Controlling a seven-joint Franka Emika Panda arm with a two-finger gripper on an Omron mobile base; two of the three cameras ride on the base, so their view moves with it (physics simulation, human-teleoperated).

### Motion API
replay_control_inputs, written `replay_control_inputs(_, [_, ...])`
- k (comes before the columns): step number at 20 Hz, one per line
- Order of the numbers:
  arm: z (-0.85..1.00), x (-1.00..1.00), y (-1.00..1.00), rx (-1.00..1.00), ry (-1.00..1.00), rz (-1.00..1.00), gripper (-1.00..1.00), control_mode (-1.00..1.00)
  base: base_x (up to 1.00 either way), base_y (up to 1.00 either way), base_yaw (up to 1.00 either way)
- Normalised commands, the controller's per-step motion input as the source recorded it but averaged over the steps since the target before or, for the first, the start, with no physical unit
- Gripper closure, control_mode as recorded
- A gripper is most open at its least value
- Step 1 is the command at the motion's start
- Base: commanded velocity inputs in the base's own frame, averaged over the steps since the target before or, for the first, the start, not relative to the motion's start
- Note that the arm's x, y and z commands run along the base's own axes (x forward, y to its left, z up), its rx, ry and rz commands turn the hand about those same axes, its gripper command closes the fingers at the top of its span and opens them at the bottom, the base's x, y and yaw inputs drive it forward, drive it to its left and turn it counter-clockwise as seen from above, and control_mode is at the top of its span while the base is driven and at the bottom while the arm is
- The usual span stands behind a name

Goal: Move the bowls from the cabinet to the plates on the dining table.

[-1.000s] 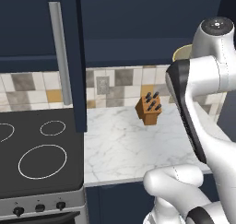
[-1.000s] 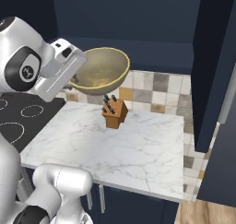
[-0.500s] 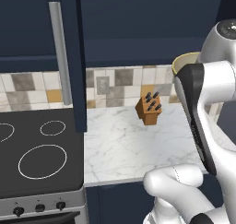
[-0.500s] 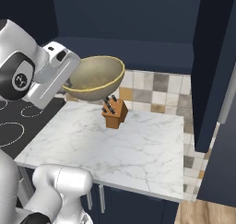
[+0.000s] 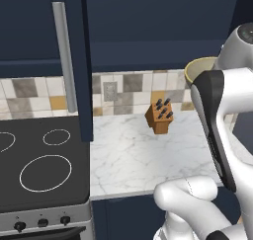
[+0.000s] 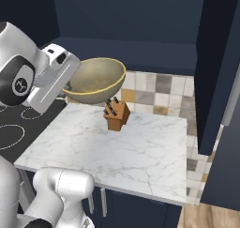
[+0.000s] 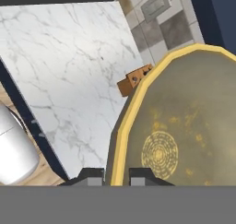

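My gripper is shut on the rim of one beige-tan bowl and holds it in the air above the back of the small marble counter. In the hand view the bowl shows its speckled olive-yellow inside, with its rim between my fingertips. In the left base view only the bowl's rim peeks out behind my arm. The navy cabinet's open door with its silver bar handle hangs at the left. The plates, the dining table and the other bowl are out of view.
A wooden knife block stands on the counter just below the bowl, also knife block. A black stove top adjoins the counter's left. Another navy door hangs at the right. Tiled wall behind.
The bowl has sunk a little towards the counter in my grip, and my arm has swung slightly to the right in the left base view.
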Motion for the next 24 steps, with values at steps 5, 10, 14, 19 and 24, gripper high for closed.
replay_control_inputs(5, [0.00, 0.00, 0.01, 0.00, 0.00, 0.00, 1.00, -1.00, 0.00, 0.00, 0.00])
replay_control_inputs(10, [0.00, 0.00, 0.00, 0.00, 0.00, 0.00, 1.00, 1.00, 0.00, 0.00, 0.00])
replay_control_inputs(14, [0.00, 0.00, 0.00, 0.00, 0.00, 0.00, 1.00, 1.00, 0.00, 0.01, 0.00])
replay_control_inputs(19, [0.00, 0.00, 0.00, 0.00, 0.00, 0.00, 1.00, 1.00, -0.39, 0.01, 0.00])
replay_control_inputs(24, [0.00, 0.00, 0.00, 0.00, 0.00, 0.00, 1.00, 1.00, -0.71, 0.14, 0.00])
